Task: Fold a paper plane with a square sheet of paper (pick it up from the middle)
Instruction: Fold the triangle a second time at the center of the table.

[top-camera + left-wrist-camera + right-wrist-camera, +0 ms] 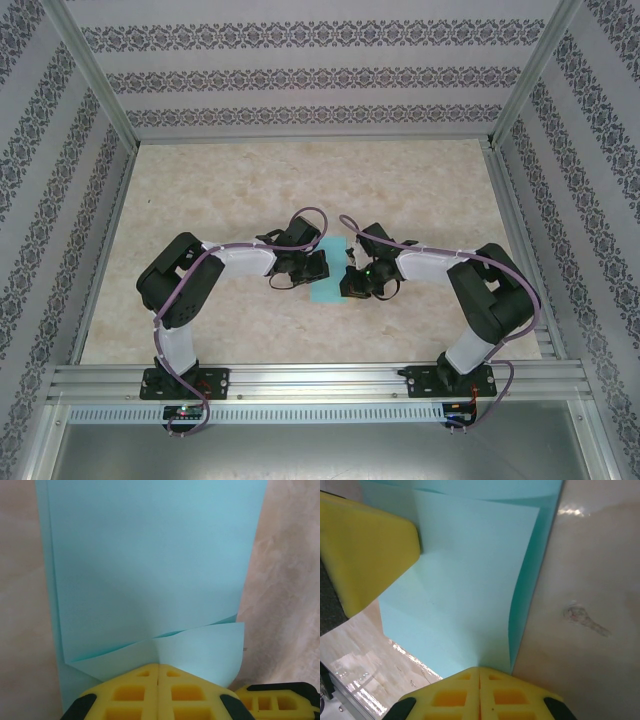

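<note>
The square sheet of paper [329, 287] lies as a narrow turquoise strip on the table between both arms, doubled over on itself. My left gripper [317, 264] is shut on its left side, where a flap of the sheet [150, 570] lifts and creases at the closed yellow fingertips [158, 666]. My right gripper [352, 279] is shut on the opposite edge; the sheet [465, 590] curls up into its closed tips [479, 670]. Each wrist view catches the other gripper's yellow finger beside the paper. The paper plane is out of view.
The beige marbled tabletop [300, 180] spreads around the paper. Aluminium frame rails [310, 380] run along the near edge by the arm bases, and patterned walls [300, 80] close the back and sides. A small scuff [580, 616] marks the table right of the sheet.
</note>
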Available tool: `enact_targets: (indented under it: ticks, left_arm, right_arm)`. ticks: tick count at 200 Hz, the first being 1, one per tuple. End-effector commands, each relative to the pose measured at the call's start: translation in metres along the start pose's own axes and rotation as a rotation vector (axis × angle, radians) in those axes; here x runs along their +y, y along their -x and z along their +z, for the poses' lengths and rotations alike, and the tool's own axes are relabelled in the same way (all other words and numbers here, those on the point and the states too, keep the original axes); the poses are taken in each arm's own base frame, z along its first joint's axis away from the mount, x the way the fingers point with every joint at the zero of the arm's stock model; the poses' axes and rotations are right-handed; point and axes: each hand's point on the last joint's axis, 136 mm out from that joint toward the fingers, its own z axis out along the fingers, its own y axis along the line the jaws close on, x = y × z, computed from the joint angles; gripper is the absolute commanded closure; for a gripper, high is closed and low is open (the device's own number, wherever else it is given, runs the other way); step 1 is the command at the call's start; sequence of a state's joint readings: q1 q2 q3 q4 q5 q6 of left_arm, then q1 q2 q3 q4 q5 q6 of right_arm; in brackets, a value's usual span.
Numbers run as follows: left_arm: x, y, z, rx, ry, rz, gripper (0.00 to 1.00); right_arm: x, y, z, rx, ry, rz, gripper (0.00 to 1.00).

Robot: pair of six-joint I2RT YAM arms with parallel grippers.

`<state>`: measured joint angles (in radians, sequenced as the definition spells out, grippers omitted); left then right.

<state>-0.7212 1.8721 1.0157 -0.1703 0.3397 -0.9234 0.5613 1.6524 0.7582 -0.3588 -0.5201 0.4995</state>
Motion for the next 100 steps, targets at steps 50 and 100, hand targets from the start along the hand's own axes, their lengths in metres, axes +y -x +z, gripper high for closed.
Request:
enact_targets:
  ticks: [50, 100]
  left_arm:
    - [-0.036, -0.011, -0.008, 0.015, -0.129, 0.122, 0.89]
    - [-0.034, -0.034, 0.001, 0.058, -0.105, 0.115, 0.90]
  right_arm:
    - [-0.018, -0.010, 0.010, 0.020, -0.094, 0.037, 0.93]
    - [-0.018, -0.010, 0.010, 0.015, -0.095, 0.044, 0.93]
